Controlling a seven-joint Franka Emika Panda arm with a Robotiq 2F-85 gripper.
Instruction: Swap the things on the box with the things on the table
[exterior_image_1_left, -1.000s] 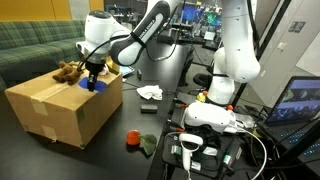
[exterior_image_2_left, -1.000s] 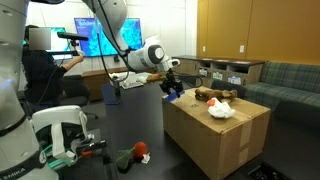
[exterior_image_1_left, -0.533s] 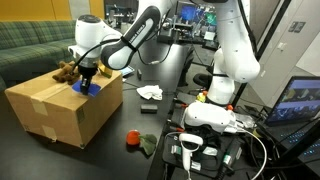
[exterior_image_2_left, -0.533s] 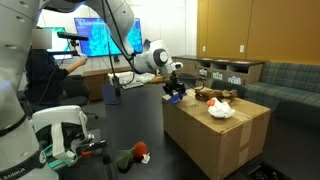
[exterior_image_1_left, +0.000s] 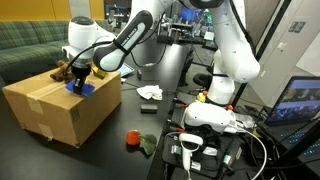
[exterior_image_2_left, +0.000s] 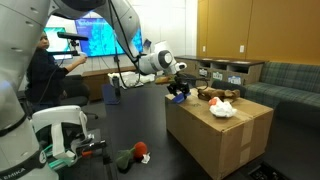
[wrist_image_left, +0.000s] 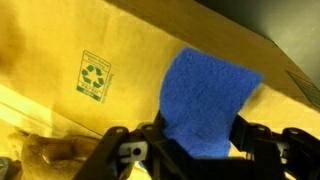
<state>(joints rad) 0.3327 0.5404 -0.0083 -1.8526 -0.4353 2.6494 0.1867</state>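
The tan cardboard box (exterior_image_1_left: 55, 108) (exterior_image_2_left: 222, 138) stands on the black table (exterior_image_1_left: 120, 160) (exterior_image_2_left: 140, 125). My gripper (exterior_image_1_left: 77, 84) (exterior_image_2_left: 178, 91) hangs just above the box's top near one edge, shut on a blue cloth (exterior_image_1_left: 84, 89) (exterior_image_2_left: 175, 97). In the wrist view the blue cloth (wrist_image_left: 207, 100) fills the space between the dark fingers (wrist_image_left: 133, 146), with the box's top and its green recycling mark (wrist_image_left: 94, 76) beneath. A brown plush toy (exterior_image_1_left: 62, 72) (exterior_image_2_left: 211, 96) and a white crumpled piece (exterior_image_2_left: 222, 110) lie on the box.
On the table in front of the box lie a red object (exterior_image_1_left: 131, 139) (exterior_image_2_left: 141, 150) and a green one (exterior_image_1_left: 149, 144) (exterior_image_2_left: 126, 157). A white item (exterior_image_1_left: 150, 93) lies farther back. The robot's base (exterior_image_1_left: 215, 110), cables and a laptop (exterior_image_1_left: 297, 100) stand to one side.
The arm has carried the blue cloth farther in over the box's top, toward the brown plush toy. The grip has stayed the same.
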